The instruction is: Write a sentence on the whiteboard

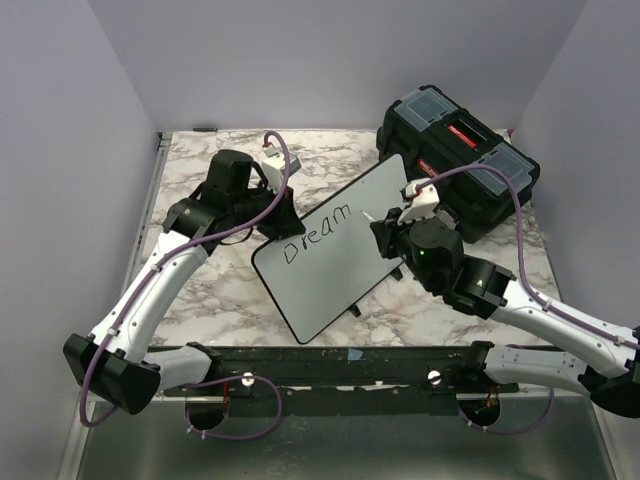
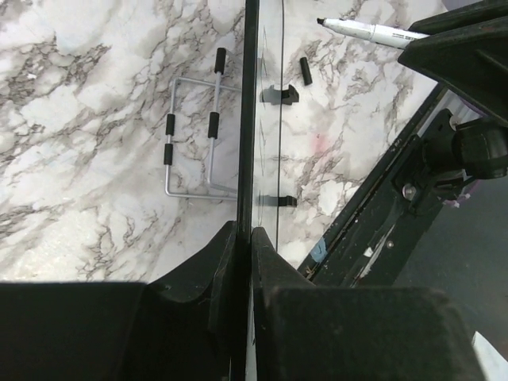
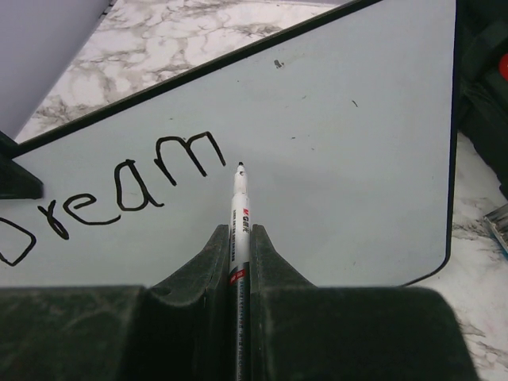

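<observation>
The whiteboard (image 1: 335,255) is held tilted over the marble table; it shows edge-on in the left wrist view (image 2: 248,119) and face-on in the right wrist view (image 3: 341,159). Black handwriting on it reads "Dream" (image 1: 318,234) (image 3: 119,190). My left gripper (image 1: 280,215) (image 2: 244,238) is shut on the board's far left edge. My right gripper (image 1: 385,228) (image 3: 239,238) is shut on a white marker (image 3: 239,210) whose black tip sits just right of the "m", near the board's surface. The marker also shows in the left wrist view (image 2: 369,30).
A black toolbox (image 1: 460,160) stands at the back right, close behind the board and the right arm. A wire stand (image 2: 194,131) is behind the board, with a black marker cap (image 2: 304,70) nearby. A dark rail (image 1: 330,362) runs along the near edge.
</observation>
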### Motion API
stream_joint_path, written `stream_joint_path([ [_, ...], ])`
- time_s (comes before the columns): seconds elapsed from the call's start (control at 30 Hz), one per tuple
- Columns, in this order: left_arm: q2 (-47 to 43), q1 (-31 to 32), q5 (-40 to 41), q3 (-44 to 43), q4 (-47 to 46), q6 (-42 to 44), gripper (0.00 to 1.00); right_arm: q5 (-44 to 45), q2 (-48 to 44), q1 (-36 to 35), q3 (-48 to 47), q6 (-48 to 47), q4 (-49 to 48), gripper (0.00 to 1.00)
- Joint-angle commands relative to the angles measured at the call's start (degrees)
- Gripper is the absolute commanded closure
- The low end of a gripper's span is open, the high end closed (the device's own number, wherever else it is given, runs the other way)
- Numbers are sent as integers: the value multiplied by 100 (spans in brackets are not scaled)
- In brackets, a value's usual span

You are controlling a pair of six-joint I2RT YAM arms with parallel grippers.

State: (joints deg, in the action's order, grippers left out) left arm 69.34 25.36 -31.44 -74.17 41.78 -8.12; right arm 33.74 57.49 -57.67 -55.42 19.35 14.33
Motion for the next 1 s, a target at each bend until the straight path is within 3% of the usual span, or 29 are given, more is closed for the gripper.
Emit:
stream_joint_path([
  [0.0,-44,-23,344,-380,-109,265,100,-83,-81,4,22,-139,-261,99],
  [0.57,288,0,46,313,-734,112,100,90,103,27,24,-486,-597,99],
  [0.97,432,3,445,545,-707,195,100,-902,676,1002,-428,-604,-861,99],
])
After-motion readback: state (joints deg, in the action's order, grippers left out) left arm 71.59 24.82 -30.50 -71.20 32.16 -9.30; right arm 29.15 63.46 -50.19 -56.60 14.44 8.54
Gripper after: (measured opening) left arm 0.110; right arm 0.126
